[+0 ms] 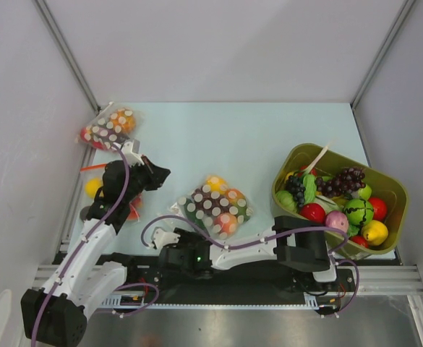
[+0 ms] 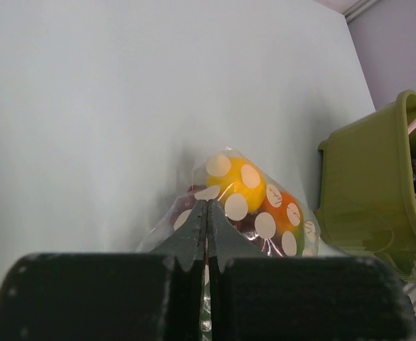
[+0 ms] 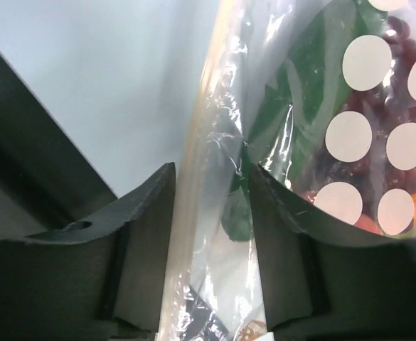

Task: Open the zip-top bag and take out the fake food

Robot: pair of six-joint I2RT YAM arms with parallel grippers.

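Note:
The zip-top bag (image 1: 215, 204) lies mid-table, clear with white dots. Fake food shows inside it: a yellow fruit (image 2: 232, 185), an orange one (image 2: 280, 207), dark grapes (image 3: 357, 160) and a green piece (image 3: 293, 85). My left gripper (image 1: 160, 175) is shut at the bag's left side. In the left wrist view its tips (image 2: 208, 206) overlap the bag's film (image 2: 166, 227); whether they pinch it I cannot tell. My right gripper (image 1: 169, 237) reaches in from the near side. It (image 3: 209, 170) is open, and the bag's crumpled edge strip (image 3: 200, 142) fills the gap between its fingers.
A green bin (image 1: 298, 155) full of plastic fruit stands at the right; its wall (image 2: 364, 185) shows in the left wrist view. A second dotted bag (image 1: 110, 126) lies at the back left. A yellow fruit (image 1: 92, 188) sits in another clear bag by the left wall.

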